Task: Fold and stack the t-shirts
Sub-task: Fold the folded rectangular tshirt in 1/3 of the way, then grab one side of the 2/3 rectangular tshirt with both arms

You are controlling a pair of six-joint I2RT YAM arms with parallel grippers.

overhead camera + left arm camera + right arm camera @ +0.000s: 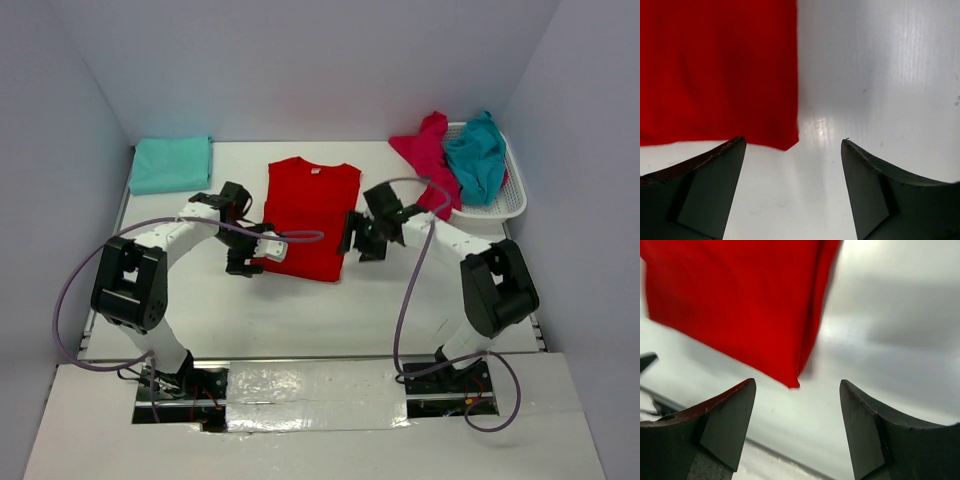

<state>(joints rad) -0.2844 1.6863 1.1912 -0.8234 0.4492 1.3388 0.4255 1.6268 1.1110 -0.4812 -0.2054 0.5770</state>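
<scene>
The left tool (794,142) is standing wide open, its two dark wedge-shaped fingers (710,185) spread and gripping nothing. It is hovering at the near left corner of the red t-shirt (305,215); in the left wrist view that corner is lying flat on the desk (300,310), showing in the gap nearer the left-hand finger. I cannot tell whether the finger is touching the cloth.

The right tool (797,382) is also gaping, with nothing pinched between its fingers. It is sitting at the shirt's near right corner. In the right wrist view the corner is showing blurred, with a doubled edge along its right side, so contact cannot be judged there.

The red t-shirt is lying in the middle of the desk as a long, smooth rectangle of soft matte cloth. Its long axis is running from near to far, with the collar and a small white tag pointing away from the arms and the hem lying nearest them.

A folded teal t-shirt (170,165) is resting as a neat flat block at the far left corner. At the far right, a white mesh basket (505,205) is holding a crumpled teal t-shirt (478,155), while a magenta t-shirt (430,160) is spilling over its left rim onto the glossy white desk.
</scene>
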